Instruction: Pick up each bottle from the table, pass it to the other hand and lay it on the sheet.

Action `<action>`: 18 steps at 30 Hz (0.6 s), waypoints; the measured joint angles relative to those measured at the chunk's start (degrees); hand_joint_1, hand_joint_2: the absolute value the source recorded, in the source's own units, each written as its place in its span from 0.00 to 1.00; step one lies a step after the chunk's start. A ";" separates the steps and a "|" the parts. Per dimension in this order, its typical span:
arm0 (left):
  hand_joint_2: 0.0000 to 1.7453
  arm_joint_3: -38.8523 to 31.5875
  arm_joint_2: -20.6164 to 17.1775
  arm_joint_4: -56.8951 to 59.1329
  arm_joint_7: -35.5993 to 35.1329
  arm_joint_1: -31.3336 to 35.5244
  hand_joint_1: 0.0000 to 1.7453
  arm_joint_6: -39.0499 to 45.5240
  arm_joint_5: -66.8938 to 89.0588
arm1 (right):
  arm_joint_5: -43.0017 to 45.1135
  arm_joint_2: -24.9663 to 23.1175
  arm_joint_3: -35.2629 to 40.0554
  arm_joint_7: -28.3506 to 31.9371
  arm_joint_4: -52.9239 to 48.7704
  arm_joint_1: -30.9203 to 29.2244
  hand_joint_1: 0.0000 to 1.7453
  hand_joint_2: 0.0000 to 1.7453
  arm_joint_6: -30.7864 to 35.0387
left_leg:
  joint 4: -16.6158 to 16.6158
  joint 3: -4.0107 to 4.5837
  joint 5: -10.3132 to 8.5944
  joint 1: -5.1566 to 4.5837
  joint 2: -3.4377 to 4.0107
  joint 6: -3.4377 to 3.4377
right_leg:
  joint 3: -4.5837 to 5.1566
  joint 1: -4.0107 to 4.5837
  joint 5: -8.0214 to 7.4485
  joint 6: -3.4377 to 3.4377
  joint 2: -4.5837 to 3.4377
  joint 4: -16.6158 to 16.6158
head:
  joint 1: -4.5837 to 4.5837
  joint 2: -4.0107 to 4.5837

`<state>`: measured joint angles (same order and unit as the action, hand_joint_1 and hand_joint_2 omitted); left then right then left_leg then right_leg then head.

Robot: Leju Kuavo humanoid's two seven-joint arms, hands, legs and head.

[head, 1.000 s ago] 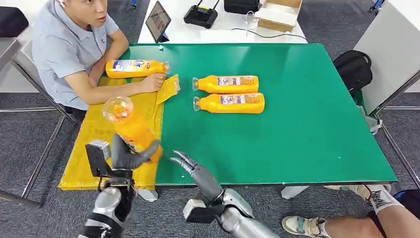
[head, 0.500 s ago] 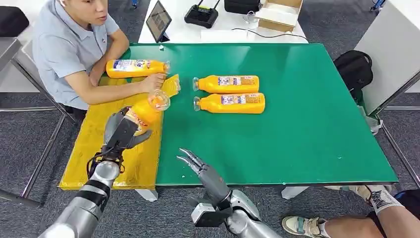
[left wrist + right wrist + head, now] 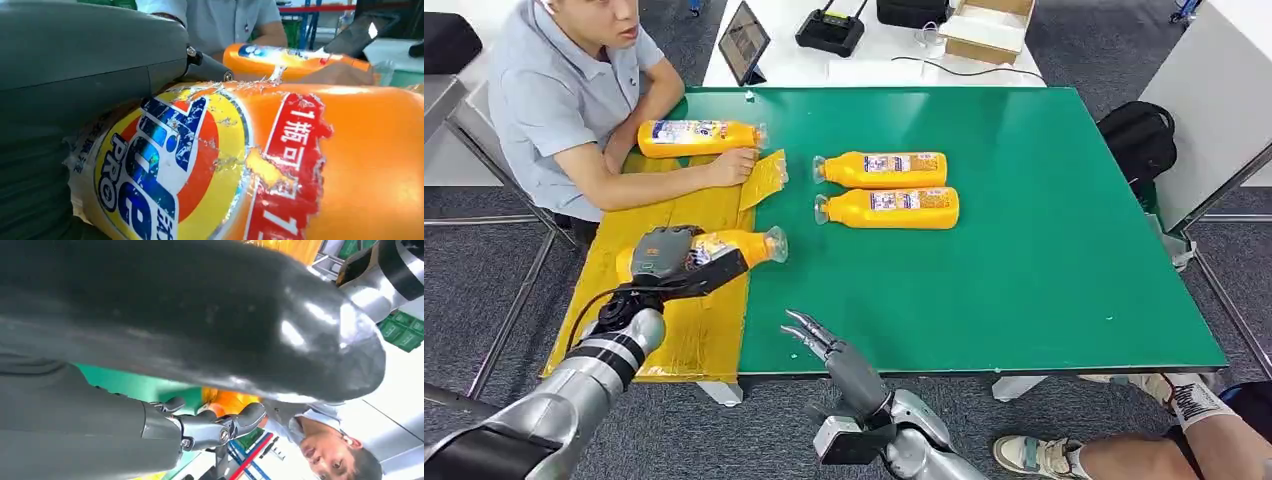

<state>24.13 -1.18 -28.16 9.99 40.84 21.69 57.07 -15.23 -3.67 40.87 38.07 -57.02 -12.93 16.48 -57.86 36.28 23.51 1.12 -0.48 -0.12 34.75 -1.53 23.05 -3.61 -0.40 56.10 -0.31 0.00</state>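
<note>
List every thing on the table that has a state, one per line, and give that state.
Left hand: holds a bottle.
Held bottle: on its side over the yellow sheet, cap end past the sheet's edge.
Right hand: open, holds nothing.
Two bottles on the green table: lying down.
Bottle by the person: lying down.

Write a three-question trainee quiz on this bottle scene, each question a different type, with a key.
1. True or false: the right robot hand holds a bottle.
2. Multiple choice: the held bottle in the left robot hand is
A. upright on the green table
B. on its side over the yellow sheet, cap end toward the green
C. inside the cardboard box
3. Fill in: ___ bottles lie side by side on the green, away from the sheet.

Key: 1 false; 2 B; 3 two.
</note>
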 measured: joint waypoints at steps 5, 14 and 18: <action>1.00 1.01 -0.66 3.10 -2.06 1.12 0.88 -5.10 2.32 | 0.68 0.00 -0.11 0.00 -0.02 0.47 0.00 0.00 -1.14 | 0.00 0.01 0.00 0.00 0.00 0.00 | 0.00 0.00 0.00 0.00 0.00 0.00 | -0.02 0.00; 1.00 0.13 -0.59 5.33 2.57 3.72 0.00 -17.18 -2.95 | 2.38 0.00 -1.68 0.00 0.00 1.13 0.00 0.00 -2.75 | 0.00 -0.03 -0.02 0.00 -0.05 0.00 | -0.07 0.00 0.00 0.00 0.03 -0.01 | -0.02 0.00; 1.00 -0.17 -0.13 5.73 3.80 4.34 0.00 -20.03 -3.10 | 3.47 -0.07 -2.23 0.00 0.06 1.12 0.00 0.00 -3.58 | 0.00 -0.04 -0.02 0.00 -0.03 0.01 | -0.09 0.00 0.00 0.00 0.02 0.00 | -0.02 0.00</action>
<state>23.96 -1.31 -22.43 13.79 45.18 1.66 53.96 -11.76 -3.74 38.64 38.07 -56.96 -11.81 12.90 -57.86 36.25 23.48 1.11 -0.51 -0.11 34.66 -1.53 23.04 -3.61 -0.38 56.10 -0.33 0.00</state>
